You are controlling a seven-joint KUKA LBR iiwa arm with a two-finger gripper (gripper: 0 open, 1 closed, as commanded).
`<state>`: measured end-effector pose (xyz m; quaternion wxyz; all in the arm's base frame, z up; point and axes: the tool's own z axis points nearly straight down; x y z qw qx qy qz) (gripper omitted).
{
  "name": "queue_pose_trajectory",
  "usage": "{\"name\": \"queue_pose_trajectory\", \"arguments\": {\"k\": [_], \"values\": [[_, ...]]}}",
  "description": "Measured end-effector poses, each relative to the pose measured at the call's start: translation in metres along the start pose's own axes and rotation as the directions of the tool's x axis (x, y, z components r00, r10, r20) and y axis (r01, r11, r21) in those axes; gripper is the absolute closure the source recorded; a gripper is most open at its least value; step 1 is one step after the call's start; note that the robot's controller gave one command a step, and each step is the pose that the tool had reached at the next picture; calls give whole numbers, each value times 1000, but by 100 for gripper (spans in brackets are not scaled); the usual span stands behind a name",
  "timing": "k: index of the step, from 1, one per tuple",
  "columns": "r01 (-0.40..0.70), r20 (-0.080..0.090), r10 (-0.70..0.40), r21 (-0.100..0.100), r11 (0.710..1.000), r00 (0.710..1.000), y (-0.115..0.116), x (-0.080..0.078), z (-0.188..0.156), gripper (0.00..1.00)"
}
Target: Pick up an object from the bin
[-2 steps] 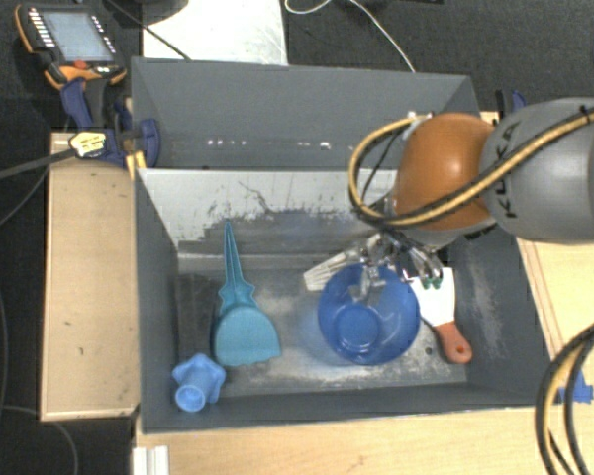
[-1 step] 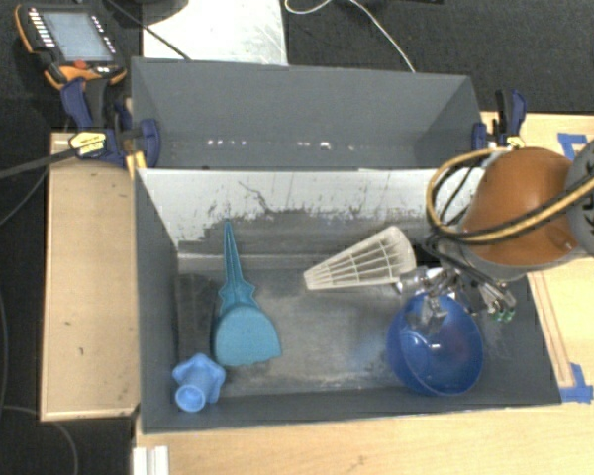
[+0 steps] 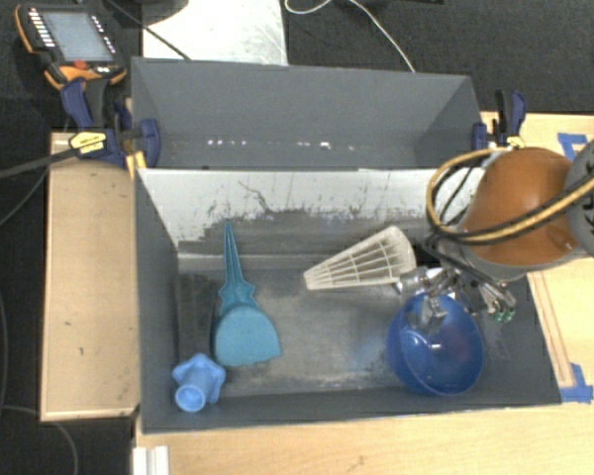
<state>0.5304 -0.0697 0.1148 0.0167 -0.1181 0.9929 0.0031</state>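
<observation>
the gripper (image 3: 439, 303) hangs over the near right part of the grey metal bin (image 3: 307, 132), reaching in from the right under the arm's orange wrist cover and looped cables. directly beneath it sits a translucent dark blue plastic bowl (image 3: 431, 359), round and open side up, resting on the bin floor close to the right wall. the gripper's metal tip seems to sit at or just inside the bowl's far rim. that placement suggests the rim is the intended purchase, since a thin wall is the one part of a bowl a two-finger claw can pinch. whether the claw is open or closed i cannot tell, nor whether it touches the plastic.

just beside the bowl, up and to the left, a white ribbed plastic cone (image 3: 361, 262) lies on its side with its wide end toward the gripper. it is near enough that a sideways move could nudge it. well apart on the left lie a light blue brush-like tool with a long tapering handle (image 3: 240, 320) and a small light blue stubby fitting (image 3: 196, 381) in the near left corner. neither is in the way.
</observation>
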Motion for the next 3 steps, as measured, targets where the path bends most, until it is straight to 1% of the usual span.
{"name": "queue_pose_trajectory", "arguments": {"k": [1, 2, 3], "values": [[34, 8, -34, 3, 999, 999, -3, 0, -46, 100], [40, 2, -40, -2, 999, 999, -5, -8, -5, 100], [75, 12, -75, 5, 997, 997, -7, -3, -98, 100]]}}
